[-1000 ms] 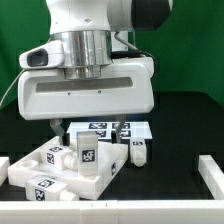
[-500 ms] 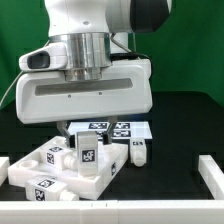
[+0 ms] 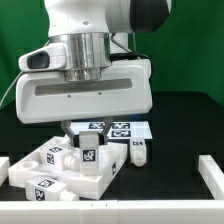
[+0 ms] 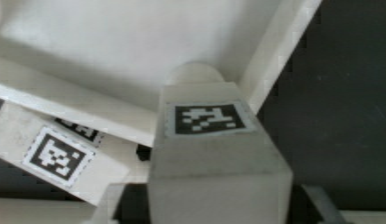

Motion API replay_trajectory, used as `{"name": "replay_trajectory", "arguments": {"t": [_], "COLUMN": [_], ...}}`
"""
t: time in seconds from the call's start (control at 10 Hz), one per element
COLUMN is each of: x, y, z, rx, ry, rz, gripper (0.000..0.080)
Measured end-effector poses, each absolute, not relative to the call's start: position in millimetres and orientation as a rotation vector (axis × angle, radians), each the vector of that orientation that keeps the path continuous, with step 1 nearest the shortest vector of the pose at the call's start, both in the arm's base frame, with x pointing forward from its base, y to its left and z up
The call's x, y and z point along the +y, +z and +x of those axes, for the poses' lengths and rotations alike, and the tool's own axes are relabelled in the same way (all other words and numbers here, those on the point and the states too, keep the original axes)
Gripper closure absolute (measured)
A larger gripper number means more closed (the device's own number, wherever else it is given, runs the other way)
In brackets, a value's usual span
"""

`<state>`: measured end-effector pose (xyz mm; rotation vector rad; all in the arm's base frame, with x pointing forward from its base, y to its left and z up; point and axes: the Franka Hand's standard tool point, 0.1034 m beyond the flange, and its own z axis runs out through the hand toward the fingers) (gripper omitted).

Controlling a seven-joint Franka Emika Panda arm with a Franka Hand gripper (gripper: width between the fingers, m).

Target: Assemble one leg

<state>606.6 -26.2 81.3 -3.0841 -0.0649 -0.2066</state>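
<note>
White leg (image 3: 86, 150) (1 tag facing) stands below gripper (image 3: 76, 128); fingers closed on it.

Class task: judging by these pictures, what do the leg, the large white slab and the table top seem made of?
The leg: likely hard plastic, matte white, smooth moulded faces, a printed tag on it. The large white slab: seemingly the same matte white plastic. The table top: black and dull, material unclear.

Arm upright, wrist vertical, gripper (image 3: 82, 118) pointing straight down over the leg (image 3: 88, 150) in ext. view; fingers visible on either side of the leg, closed on it.
</note>
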Motion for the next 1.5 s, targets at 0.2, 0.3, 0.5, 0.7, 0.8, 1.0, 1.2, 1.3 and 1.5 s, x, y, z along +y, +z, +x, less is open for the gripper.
{"name": "replay_trajectory", "arguments": {"t": [0.2, 0.3, 0.5, 0.7, 0.8, 1.0, 1.2, 1.3, 1.5], "x": [-23.9, -21.9, -18.8, -10.6, -0.8, 7.6, 9.4, 12.0, 12.1], "y": [80.4, 80.1, 79.7, 79.3, 79.0, 79.2, 79.2, 79.3, 79.5], "z": [605.9, 605.7, 605.2, 604.8, 604.1, 604.0, 604.1, 604.1, 604.5], "rx": [0.293, 0.444, 0.746, 1.115, 1.351, 1.498, 1.434, 1.381, 1.180], "ry": [-0.202, -0.196, -0.177, -0.149, -0.123, -0.108, -0.113, -0.117, -0.134], "rz": [-3.041, -3.009, -2.925, -2.785, -2.673, -2.594, -2.628, -2.657, -2.758], "gripper": [0.0515, 0.0515, 0.0515, 0.0515, 0.0515, 0.0515, 0.0364, 0.0236, 0.0165]}}
